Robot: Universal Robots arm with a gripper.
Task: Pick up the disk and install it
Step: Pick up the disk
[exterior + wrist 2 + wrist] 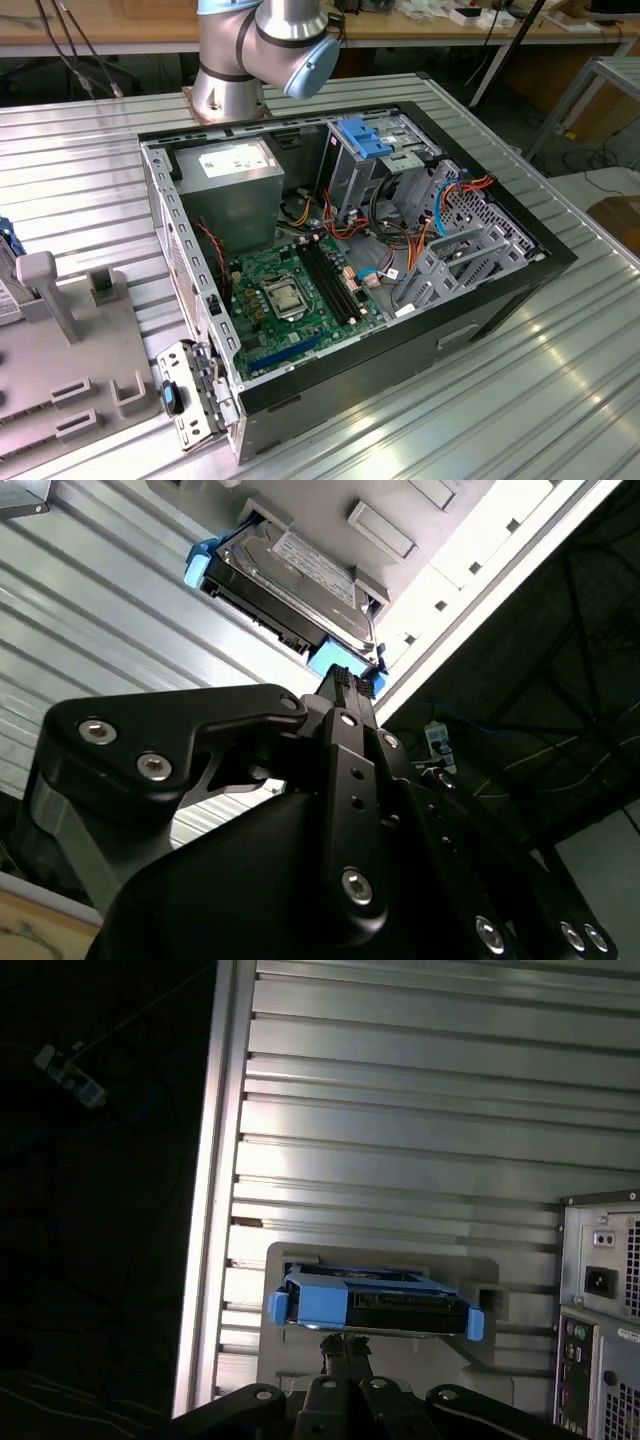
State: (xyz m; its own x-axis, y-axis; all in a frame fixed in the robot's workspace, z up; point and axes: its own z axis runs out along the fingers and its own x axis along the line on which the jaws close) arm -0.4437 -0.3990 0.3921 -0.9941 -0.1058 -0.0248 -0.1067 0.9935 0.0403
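Note:
The disk, a dark grey drive in a bright blue carrier frame, rests in a light grey holder on the ribbed metal table. In the second wrist view the disk shows its labelled face and both blue ends. My gripper is in this view too, and its black fingers are pressed together, so it is shut. Whether the tips touch the blue frame I cannot tell. The open computer case lies in the exterior view with its grey drive cage.
The case's back panel stands close beside the holder in the first wrist view. A grey fixture block is at the exterior view's left. The table edge drops off to a dark floor. The arm's base stands behind the case.

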